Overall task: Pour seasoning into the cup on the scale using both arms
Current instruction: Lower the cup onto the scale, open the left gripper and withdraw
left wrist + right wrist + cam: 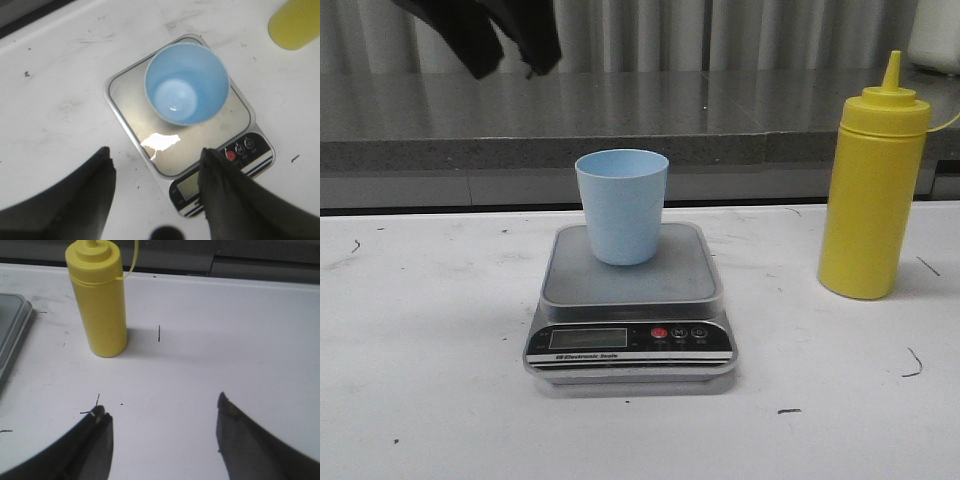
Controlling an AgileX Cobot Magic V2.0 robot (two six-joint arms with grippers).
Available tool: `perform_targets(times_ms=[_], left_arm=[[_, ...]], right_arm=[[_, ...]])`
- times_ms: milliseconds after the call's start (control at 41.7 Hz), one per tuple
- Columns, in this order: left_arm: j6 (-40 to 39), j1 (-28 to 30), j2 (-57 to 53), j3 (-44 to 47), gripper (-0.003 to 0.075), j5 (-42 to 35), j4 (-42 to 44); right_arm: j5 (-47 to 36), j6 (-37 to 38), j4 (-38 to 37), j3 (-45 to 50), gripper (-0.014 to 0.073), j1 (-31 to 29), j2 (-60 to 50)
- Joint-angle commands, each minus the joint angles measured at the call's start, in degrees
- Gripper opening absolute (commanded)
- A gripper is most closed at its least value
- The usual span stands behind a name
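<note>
I have the seasoning bottle (873, 190) standing upright on the desk (430, 340) at the right of the front frame, well apart from the scale (630, 300) in the centre. The cup (622, 205) sits upright on the scale's steel platform, toward its back edge, and in the left wrist view it looks empty.

I judge the bottle to be soft-walled squeeze plastic: light for its height, smooth, and likely to dent or spurt if I clamp hard. Its tall, narrow shape also makes it easy to tip with a sideways nudge. I would take it around the mid-body, below the shoulder, with moderate force, keeping clear of the cone nozzle (891, 70). The thin tether curving off the shoulder runs out of frame, so I cannot see the cap. The cup looks thin and light, so it could slide or topple on the smooth platform if touched; steadying it low on its wall seems wise.

My left gripper (157, 162) hangs high above the scale, visible at the upper left of the front frame, looking down on the cup with its fingers (220, 175) partly open and holding nothing. My right gripper (162, 410) is well above the desk, fingers apart and empty, facing the bottle, which stands in the upper left of the right wrist frame.
</note>
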Motion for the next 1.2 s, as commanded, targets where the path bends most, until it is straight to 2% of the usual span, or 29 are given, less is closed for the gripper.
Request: perform_targets(times_ms=[0,168,623,863,1175], left_arm=[[-2.43,-0.49,-8.78,4.14,0.0376,-4.59,1.37],[-4.40,-0.49,-19.86,13.43,0.0376,-7.70,3.03],[-4.40,-0.49,-46.60,34.63,0.0376,-8.02,3.03],[-4.40,-0.49,-54.76,38.64,0.0376,-8.41,3.03],[-4.40,-0.49,-55.00,38.59,0.0376,-8.41,3.03]], right_arm=[[-4.06,-0.10,-0.58,-1.70,0.0474,-0.29,0.83],[-4.06,-0.10,-0.58,-1.70,0.0474,-0.29,0.83],[-4.06,-0.10,-0.58,-1.70,0.0474,-0.29,0.83],[-4.06,-0.10,-0.58,-1.70,0.0474,-0.29,0.83],[-5.45,-0.04,0.28,-1.70,0.0474,-0.29,0.83]])
